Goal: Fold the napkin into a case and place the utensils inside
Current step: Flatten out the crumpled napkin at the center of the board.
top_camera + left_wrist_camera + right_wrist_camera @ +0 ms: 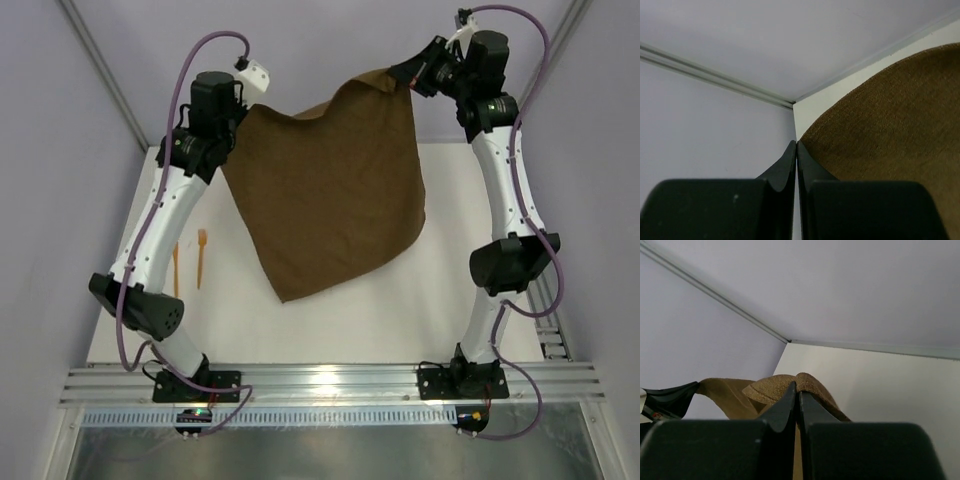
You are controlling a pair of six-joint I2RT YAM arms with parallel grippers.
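The dark brown napkin (330, 190) hangs unfolded in the air above the table, stretched between both grippers by its two upper corners. My left gripper (238, 104) is shut on the left corner; in the left wrist view the gripper (797, 145) has its jaws pressed together and the napkin (890, 130) spreads away to the right. My right gripper (398, 74) is shut on the right corner, and in the right wrist view the gripper (798, 390) has the napkin's hem (775, 387) curling over its tips. Two orange utensils, a plain piece (176, 268) and a fork (201, 258), lie beside the left arm. No case is in view.
The white table (350, 310) lies below the hanging cloth, whose lowest corner reaches toward its middle. Purple walls close in the back and sides. An aluminium rail (330, 380) carrying both arm bases runs along the near edge.
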